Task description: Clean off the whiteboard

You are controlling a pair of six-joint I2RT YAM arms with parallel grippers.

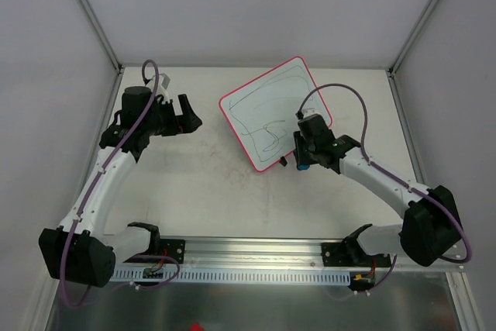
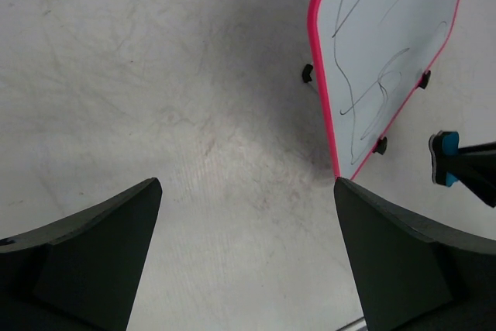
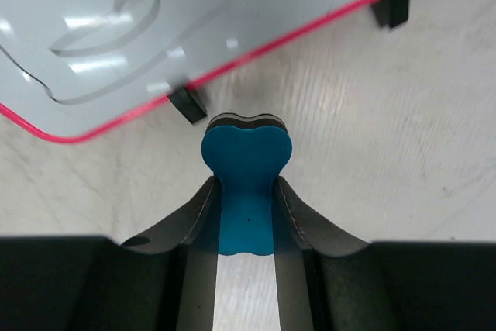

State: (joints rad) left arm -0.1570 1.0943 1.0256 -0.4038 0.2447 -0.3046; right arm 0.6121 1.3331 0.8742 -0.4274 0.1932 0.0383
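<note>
Board: board lies on the table just ahead of the right gripper and well off to the right of the left gripper. Its small black feet lift it slightly off the surface.
Scribbles: dark looping scribbles cover most of the white face, so no erasing shows yet.
Right gripper: fingers are pinched narrow on the waist of the blue eraser. The rounded head sticks out past the tips, probably so the pad can reach the face without the fingers touching it.
Eraser position: the head sits just short of the pink rim nearest the gripper, between two feet. I see no contact with the board.
Left gripper: jaws are spread wide with nothing between them, above bare table. It is on the move, still off to the side of the board.
Step in hand: judged as the approach, with the eraser being brought to the near edge before the first stroke.
Next move calls for: lifting the eraser over the rim, then pressing its pad flat on the marks.
Risk: the board is light and raised on feet, so a sideways push could slide it. The left gripper is too far away to steady it.
</note>
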